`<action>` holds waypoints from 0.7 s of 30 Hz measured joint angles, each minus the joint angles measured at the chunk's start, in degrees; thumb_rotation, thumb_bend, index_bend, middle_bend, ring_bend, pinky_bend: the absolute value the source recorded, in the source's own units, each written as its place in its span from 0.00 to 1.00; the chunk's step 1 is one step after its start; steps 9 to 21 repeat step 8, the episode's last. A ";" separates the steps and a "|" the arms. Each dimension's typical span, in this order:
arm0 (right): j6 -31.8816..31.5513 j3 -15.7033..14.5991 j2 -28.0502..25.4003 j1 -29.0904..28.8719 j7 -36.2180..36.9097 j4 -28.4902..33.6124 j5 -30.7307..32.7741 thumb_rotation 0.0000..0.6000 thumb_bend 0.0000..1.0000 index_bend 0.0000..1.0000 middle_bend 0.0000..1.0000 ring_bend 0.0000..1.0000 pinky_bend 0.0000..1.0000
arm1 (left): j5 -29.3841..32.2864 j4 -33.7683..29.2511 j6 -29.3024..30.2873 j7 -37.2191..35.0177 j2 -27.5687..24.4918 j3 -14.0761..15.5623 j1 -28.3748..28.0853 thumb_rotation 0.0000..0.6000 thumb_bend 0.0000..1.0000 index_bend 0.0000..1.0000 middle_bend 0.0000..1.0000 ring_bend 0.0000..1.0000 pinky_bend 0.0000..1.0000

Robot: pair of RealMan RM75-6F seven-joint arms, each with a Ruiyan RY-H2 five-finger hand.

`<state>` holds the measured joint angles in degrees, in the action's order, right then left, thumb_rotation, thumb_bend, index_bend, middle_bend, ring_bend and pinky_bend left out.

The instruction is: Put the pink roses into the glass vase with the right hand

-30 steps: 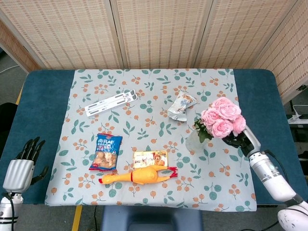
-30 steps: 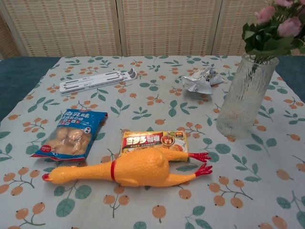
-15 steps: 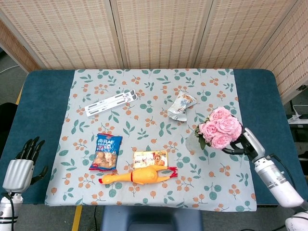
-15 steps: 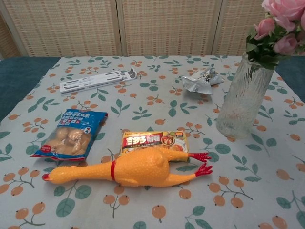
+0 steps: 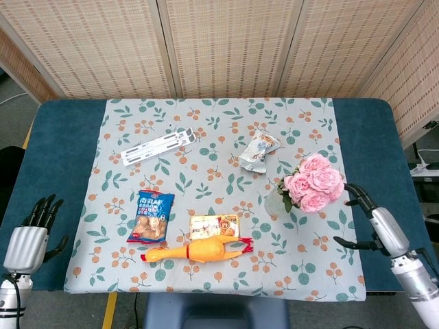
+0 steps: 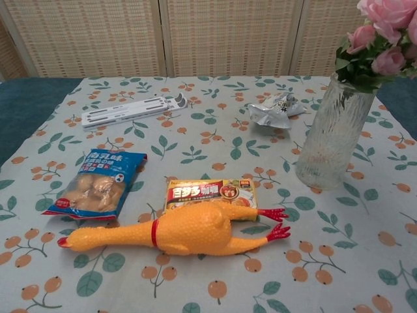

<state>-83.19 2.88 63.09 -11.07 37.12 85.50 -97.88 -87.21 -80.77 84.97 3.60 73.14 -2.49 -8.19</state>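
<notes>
The pink roses (image 5: 314, 182) stand in the glass vase (image 6: 334, 134) at the right of the flowered cloth; in the chest view the blooms (image 6: 386, 26) and green leaves rise out of the vase mouth. My right hand (image 5: 374, 218) hovers to the right of the vase, clear of the flowers, fingers spread and holding nothing. My left hand (image 5: 31, 229) hangs off the table's left front corner, fingers extended and empty. Neither hand shows in the chest view.
A yellow rubber chicken (image 5: 195, 250) lies near the front edge, behind it a small orange food box (image 5: 214, 225). A blue snack bag (image 5: 152, 216) lies to the left, a white flat tool (image 5: 158, 147) at the back left, a silver packet (image 5: 259, 150) behind the vase.
My right hand has let go of the roses and drawn back to the right and toward the front. The roses have sunk slightly into the vase and now stand alone.
</notes>
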 measured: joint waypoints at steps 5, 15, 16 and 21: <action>-8.11 1.76 6.61 3.42 -22.59 -5.31 0.51 1.00 0.06 0.00 0.00 0.00 0.18 | 0.12 0.11 0.20 -0.35 -0.03 -0.13 0.08 1.00 0.33 0.07 0.00 0.02 0.35; -13.10 2.29 10.72 5.63 -35.15 -8.43 0.45 1.00 0.06 0.00 0.00 0.00 0.18 | -0.17 0.08 0.33 -0.36 -0.03 -0.06 0.07 1.00 0.33 0.07 0.00 0.02 0.35; -13.10 2.29 10.72 5.63 -35.15 -8.43 0.45 1.00 0.06 0.00 0.00 0.00 0.18 | -0.17 0.08 0.33 -0.36 -0.03 -0.06 0.07 1.00 0.33 0.07 0.00 0.02 0.35; -13.10 2.29 10.72 5.63 -35.15 -8.43 0.45 1.00 0.06 0.00 0.00 0.00 0.18 | -0.17 0.08 0.33 -0.36 -0.03 -0.06 0.07 1.00 0.33 0.07 0.00 0.02 0.35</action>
